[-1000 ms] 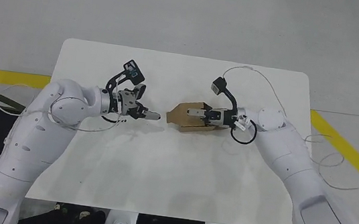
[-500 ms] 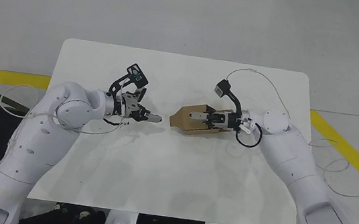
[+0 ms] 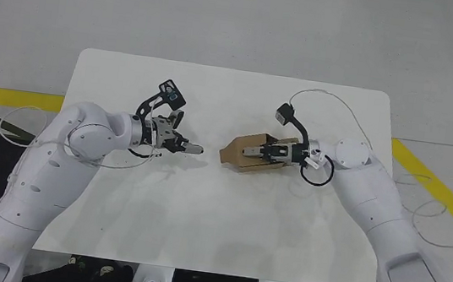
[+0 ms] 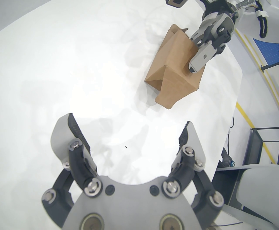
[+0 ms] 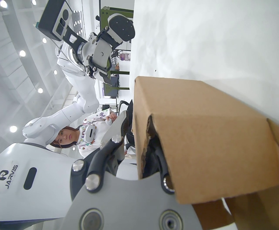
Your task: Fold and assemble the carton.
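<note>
Carton (image 3: pixel 233 154) on its side, long axis and tapered end aimed at left gripper (image 3: pixel 194 148), spread open; right gripper (image 3: pixel 251 152) clamping its wall.

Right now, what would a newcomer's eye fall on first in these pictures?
The brown carton stands out, partly folded, near the middle of the white table. The right claw is clamped on one of its walls, one finger outside and one inside. Across a bare stretch of table, the left claw hangs open and empty, pointed toward the carton without touching it.
</note>
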### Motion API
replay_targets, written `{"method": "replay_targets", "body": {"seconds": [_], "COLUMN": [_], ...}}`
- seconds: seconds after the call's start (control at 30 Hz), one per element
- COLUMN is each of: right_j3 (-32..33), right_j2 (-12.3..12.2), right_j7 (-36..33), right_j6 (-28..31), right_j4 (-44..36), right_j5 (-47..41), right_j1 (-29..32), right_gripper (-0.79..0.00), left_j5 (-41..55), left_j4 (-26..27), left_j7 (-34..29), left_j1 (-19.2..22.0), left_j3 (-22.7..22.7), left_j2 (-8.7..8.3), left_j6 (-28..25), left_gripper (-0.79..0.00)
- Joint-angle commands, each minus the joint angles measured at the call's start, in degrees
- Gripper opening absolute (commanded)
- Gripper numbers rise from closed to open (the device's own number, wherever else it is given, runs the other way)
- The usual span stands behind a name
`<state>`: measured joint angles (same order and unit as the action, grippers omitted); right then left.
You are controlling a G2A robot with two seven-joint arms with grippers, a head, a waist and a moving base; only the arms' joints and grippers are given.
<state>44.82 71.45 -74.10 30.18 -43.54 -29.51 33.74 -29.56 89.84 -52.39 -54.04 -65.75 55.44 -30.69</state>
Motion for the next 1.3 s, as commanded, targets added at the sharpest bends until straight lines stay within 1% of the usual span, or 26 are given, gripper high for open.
{"method": "replay_targets", "body": {"seconds": [0.0, 0.3, 0.43, 0.53, 0.73, 0.97, 1.03, 1.1, 1.17, 1.27], "right_j3": [0.4, 2.0, 1.8, 1.8, 2.8, 4.7, 4.7, 4.4, 4.3, 4.1], "right_j2": [-0.2, -1.7, -2.0, -2.1, -2.8, -4.2, -4.6, -5.0, -5.3, -5.7], "right_j7": [-0.1, -1.0, -1.6, -1.6, -1.8, -3.0, -4.1, -4.6, -4.5, -4.2], "right_j6": [-0.1, -0.9, -1.6, -1.6, -1.8, -3.0, -4.1, -4.6, -4.5, -4.2], "right_j4": [-0.4, -1.9, -1.2, -1.0, -1.5, -4.2, -4.8, -4.8, -4.8, -4.9], "right_j5": [0.1, 1.0, 1.1, 1.0, -0.1, -3.1, -3.0, -0.9, 0.4, 1.9], "right_j1": [-0.2, 0.1, 0.4, 0.2, 0.0, 1.3, 1.5, 1.3, 1.2, 0.9], "right_gripper": [-0.474, -0.462, -0.443, -0.443, -0.437, -0.425, -0.425, -0.413, -0.4, -0.403], "left_j5": [0.2, 1.1, 1.3, 1.5, 1.9, 2.4, 2.6, 2.7, 2.9, 3.0], "left_j4": [0.0, 0.0, 0.0, -0.1, -0.1, -0.2, -0.3, -0.4, -0.6, -0.7], "left_j7": [-0.1, -0.2, -0.3, -0.4, -0.6, -0.8, -0.9, -0.9, -0.9, -0.9], "left_j1": [0.0, 0.1, 0.1, 0.1, 0.1, 0.2, 0.2, 0.3, 0.4, 0.4], "left_j3": [0.0, 0.1, 0.2, 0.1, -0.2, 0.1, 0.2, 0.2, 0.2, 0.1], "left_j2": [-0.05, -0.21, -0.27, -0.35, -0.53, -0.61, -0.63, -0.66, -0.7, -0.78], "left_j6": [0.0, 0.0, 0.0, 0.0, 0.2, 0.2, 0.3, 0.2, 0.2, 0.2], "left_gripper": [0.0, 0.0, 0.0, 0.0, 0.0, 0.0, 0.0, 0.0, 0.0, 0.0]}}
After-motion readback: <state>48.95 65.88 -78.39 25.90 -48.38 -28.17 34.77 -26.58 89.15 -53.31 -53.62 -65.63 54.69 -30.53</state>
